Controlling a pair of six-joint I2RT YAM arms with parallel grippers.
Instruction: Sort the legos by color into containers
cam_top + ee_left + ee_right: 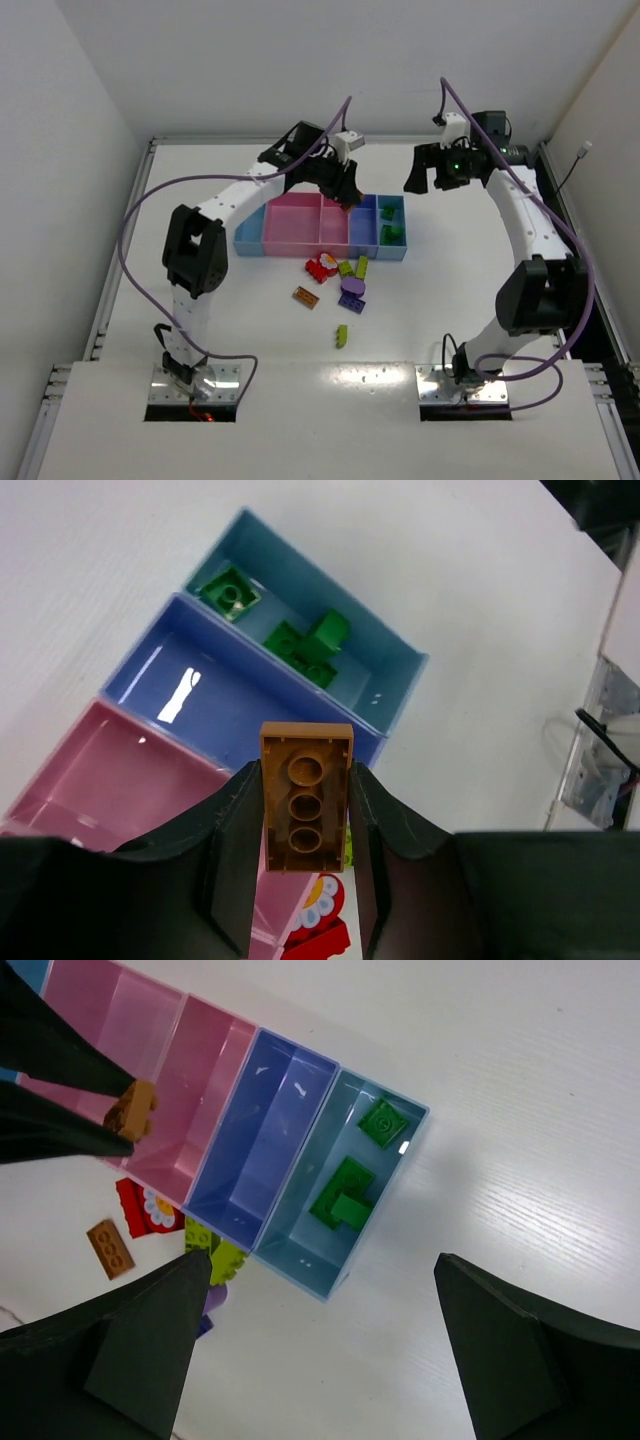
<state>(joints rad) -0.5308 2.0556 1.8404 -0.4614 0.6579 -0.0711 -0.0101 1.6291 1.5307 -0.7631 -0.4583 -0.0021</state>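
Note:
The containers (290, 222) are a joined row of bins: light blue at the ends, pink in the middle, one blue-violet (240, 695). My left gripper (305, 775) is shut on an orange brick (305, 800) and holds it above the right pink bin (190, 1090); it also shows in the top view (347, 195). Three green bricks (305, 645) lie in the right light blue bin (345, 1195). My right gripper (322, 1258) (435, 175) is open and empty, high above the table right of the bins.
Loose bricks lie in front of the bins: a red one with a flower print (321, 267), an orange one (305, 297), yellow-green ones (361, 266) (342, 335) and purple pieces (352, 292). White walls enclose the table.

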